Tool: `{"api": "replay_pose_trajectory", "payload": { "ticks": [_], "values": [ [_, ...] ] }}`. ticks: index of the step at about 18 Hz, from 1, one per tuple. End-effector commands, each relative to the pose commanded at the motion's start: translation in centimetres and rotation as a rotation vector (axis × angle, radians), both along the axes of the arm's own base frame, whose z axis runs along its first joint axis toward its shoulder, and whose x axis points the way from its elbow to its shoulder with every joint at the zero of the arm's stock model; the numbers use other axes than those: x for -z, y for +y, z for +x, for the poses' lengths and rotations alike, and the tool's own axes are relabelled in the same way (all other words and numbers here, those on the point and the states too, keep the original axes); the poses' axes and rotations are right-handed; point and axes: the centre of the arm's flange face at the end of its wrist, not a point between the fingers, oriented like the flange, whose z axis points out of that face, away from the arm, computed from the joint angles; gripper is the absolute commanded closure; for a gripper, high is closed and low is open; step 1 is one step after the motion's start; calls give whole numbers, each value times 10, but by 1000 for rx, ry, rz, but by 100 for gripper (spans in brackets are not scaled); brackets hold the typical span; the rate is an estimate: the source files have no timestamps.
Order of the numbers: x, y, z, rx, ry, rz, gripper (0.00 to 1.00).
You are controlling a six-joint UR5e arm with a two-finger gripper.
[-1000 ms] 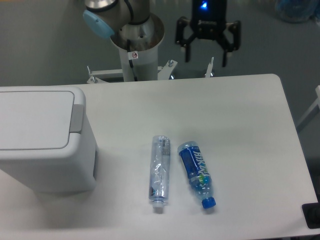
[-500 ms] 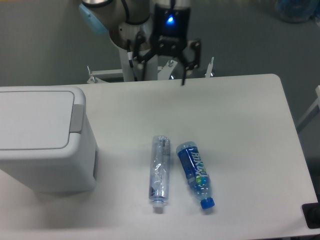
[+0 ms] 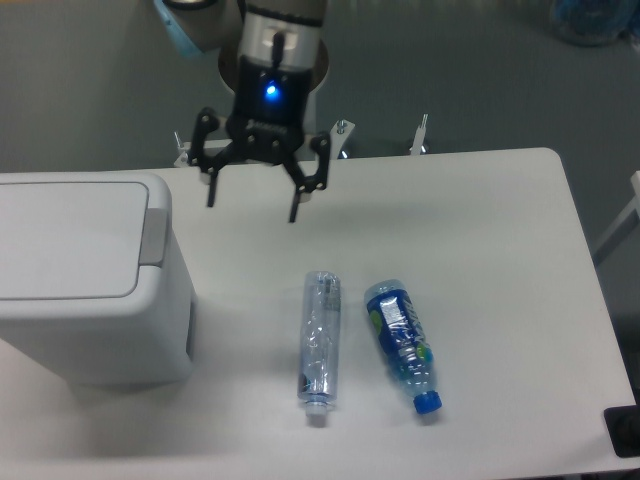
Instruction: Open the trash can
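Gripper point(image 3: 253, 211) hanging below wrist, pointing down, clear of any surface. Jaws spread wide, nothing between. Two dark fingers point(image 3: 297, 198) splayed outward from black body, tips lowest. Blue light glowing on wrist housing just above fingers. Arm point(image 3: 285, 30) rising straight up behind gripper, silver link with light-blue joint cap at upper left of gripper.

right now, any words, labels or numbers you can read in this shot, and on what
Nothing reads clearly enough to quote.
Blue bottle: its label carries print, too blurred to read.
Clear bottle: no readable label.
Trash can: no text visible.
Gripper: only a blue light above it, no readable marking.
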Motion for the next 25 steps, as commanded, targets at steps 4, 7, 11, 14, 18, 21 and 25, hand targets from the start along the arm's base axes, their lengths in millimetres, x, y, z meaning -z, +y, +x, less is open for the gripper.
{"api": "replay_pose_trajectory", "payload": {
  "ticks": [4, 7, 11, 14, 18, 21, 25],
  "values": [
    [2, 7, 9, 16, -8, -1, 0],
    [5, 8, 12, 22, -11, -7, 0],
    [11, 11, 10, 24, -18, -15, 0],
    [14, 13, 10, 31, -15, -18, 0],
    [18, 15, 11, 33, -23, -22, 0],
    [19, 15, 13, 35, -24, -26, 0],
    [22, 18, 14, 41, -26, -29, 0]
  ]
}}
